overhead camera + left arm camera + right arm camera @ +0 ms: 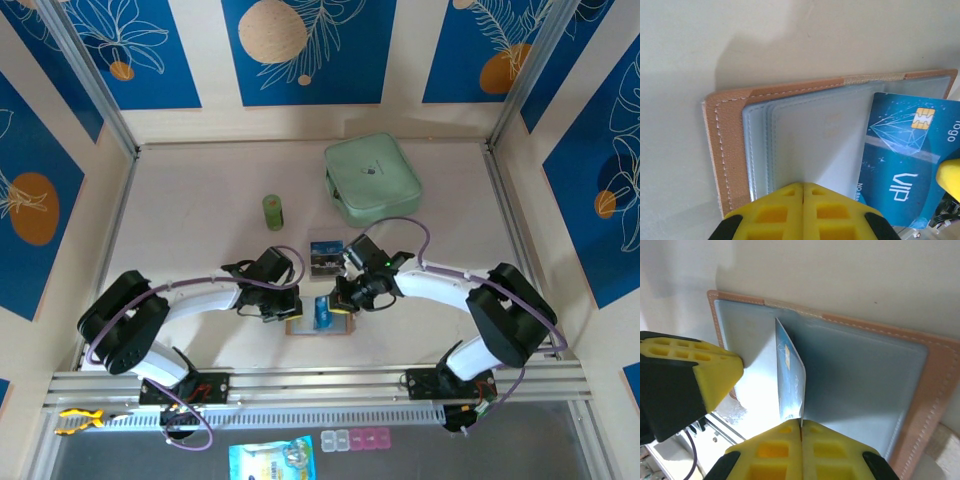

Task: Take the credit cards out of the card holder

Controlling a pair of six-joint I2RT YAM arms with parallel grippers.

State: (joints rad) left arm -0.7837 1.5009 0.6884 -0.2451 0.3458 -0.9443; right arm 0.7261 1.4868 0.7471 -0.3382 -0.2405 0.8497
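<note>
Right tool (801, 426) clamped on blue credit card (790, 372), lifting it edge-up off the card holder (865, 375). Left tool (803, 189) closed, tips on card holder's 9 o'clock side, mid-surface (200, 180). Card looks light, stiff, slick: pinch the long edge.

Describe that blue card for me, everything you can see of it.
The blue card looks like thin, glossy plastic, printed with a gold chip, a line-drawn diamond, "VIP" and "logo". The right gripper pinches one edge and holds it tilted on edge above the open wallet, over the grey-blue inside. Whether its far edge touches the wallet, I cannot tell.
</note>
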